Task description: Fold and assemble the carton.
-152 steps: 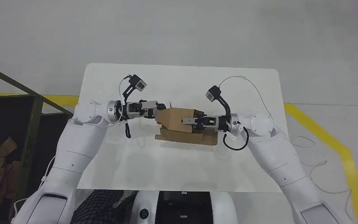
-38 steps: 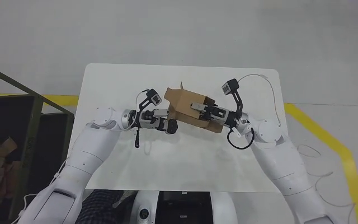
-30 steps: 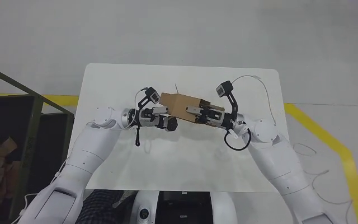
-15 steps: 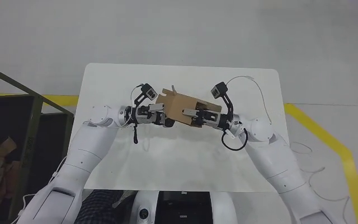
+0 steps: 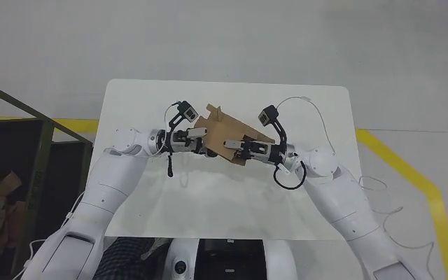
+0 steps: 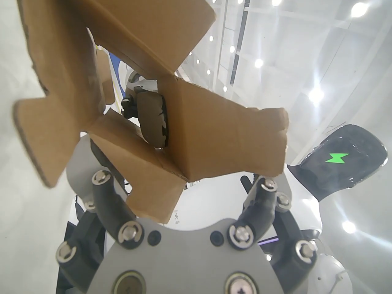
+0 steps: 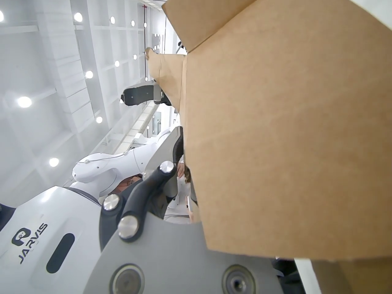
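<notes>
Top view looks down on a white surface (image 5: pixel 140 112). A brown carton (image 5: pixel 225 130) is held up over the middle of it. The carton is tipped to one side and is not lying flat. It sits between the two arms.

The left gripper (image 5: pixel 201 143) is right at one end of the carton. That end is open, and loose flaps (image 6: pixel 147 16) stick out from it in different ways. The carton hides the front of the left gripper, but it is wide open and not holding on.

The right gripper (image 5: pixel 239 147) is at the other side of the carton. One dark finger (image 6: pixel 151 120) is inside the carton, flat against a wall. The other finger (image 7: pixel 167 182) is on the outside of the carton. So the right gripper is pinching the carton.

A thin white cable (image 5: pixel 318 106) loops over the surface beside the right arm.
</notes>
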You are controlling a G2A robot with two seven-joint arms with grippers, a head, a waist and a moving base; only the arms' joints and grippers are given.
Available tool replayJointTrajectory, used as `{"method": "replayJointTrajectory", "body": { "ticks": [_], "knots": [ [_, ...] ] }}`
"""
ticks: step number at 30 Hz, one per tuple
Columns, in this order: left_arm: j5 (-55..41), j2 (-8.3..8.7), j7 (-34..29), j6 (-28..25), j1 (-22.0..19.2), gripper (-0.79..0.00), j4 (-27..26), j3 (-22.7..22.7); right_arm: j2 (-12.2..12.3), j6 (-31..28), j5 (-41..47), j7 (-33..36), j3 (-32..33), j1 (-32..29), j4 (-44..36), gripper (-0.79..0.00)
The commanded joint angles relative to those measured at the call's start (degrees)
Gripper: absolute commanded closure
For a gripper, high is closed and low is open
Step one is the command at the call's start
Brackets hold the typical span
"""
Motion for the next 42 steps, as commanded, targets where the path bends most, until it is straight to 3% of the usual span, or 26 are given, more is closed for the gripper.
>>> {"method": "replayJointTrajectory", "body": {
  "ticks": [1,12,20,32,42],
  "knots": [
    [0.03,0.00,-0.17,-0.01,-0.05,-0.785,0.00,-0.03,-0.01,-0.29,0.01,-0.41,0.27,0.03,0.16,0.000],
    [0.15,0.29,-2.07,1.02,0.94,-0.785,0.18,-0.74,0.93,-1.74,0.96,0.34,5.29,-0.57,1.26,0.000],
    [0.63,1.10,-2.83,1.36,2.60,-0.785,0.93,-3.38,1.58,-1.78,4.60,7.34,7.62,-0.38,2.37,0.000],
    [-0.53,1.55,-1.59,0.82,4.22,-0.785,-0.42,-5.57,1.66,-3.68,7.07,17.83,6.36,1.33,3.43,0.000],
    [-1.11,1.41,-2.21,1.05,4.03,-0.785,-1.32,-5.04,1.55,-4.57,6.55,20.68,4.75,2.47,4.06,0.000]
  ]
}}
